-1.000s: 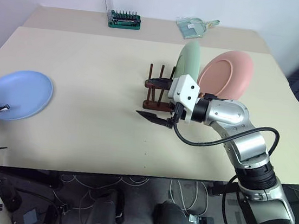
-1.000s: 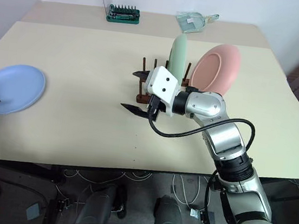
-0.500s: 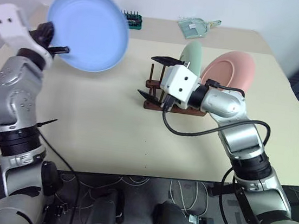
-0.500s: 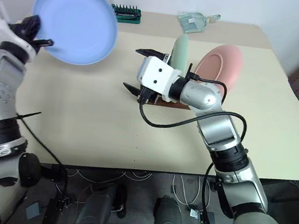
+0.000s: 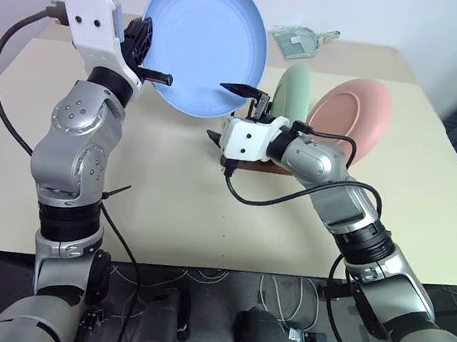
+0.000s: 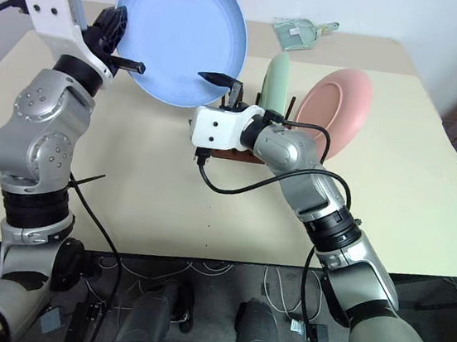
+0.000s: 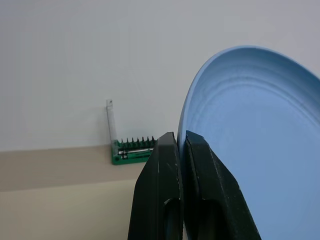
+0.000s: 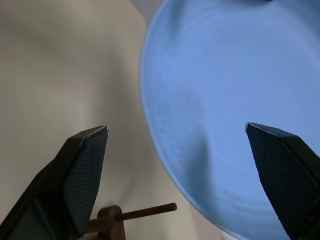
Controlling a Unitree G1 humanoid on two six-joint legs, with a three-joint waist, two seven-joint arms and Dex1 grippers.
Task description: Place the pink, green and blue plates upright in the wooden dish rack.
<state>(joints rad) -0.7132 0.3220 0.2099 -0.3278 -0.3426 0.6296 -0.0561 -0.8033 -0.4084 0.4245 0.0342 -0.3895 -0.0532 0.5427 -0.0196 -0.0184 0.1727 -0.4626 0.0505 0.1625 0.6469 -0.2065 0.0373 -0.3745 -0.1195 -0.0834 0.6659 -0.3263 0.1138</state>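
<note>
Blue plate held aloft, pinched at its nine-o'clock rim by left gripper. Rigid, light, smooth-edged, probably slippery. Right gripper gaping near five o'clock, above wooden dish rack.

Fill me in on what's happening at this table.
The robot is loading plates into the wooden dish rack. The green plate and pink plate already stand upright in it. The left claw is shut on the rim of the blue plate, held up in the air above the table. The right claw is wide open beside the plate's lower edge, near the rack.
</note>
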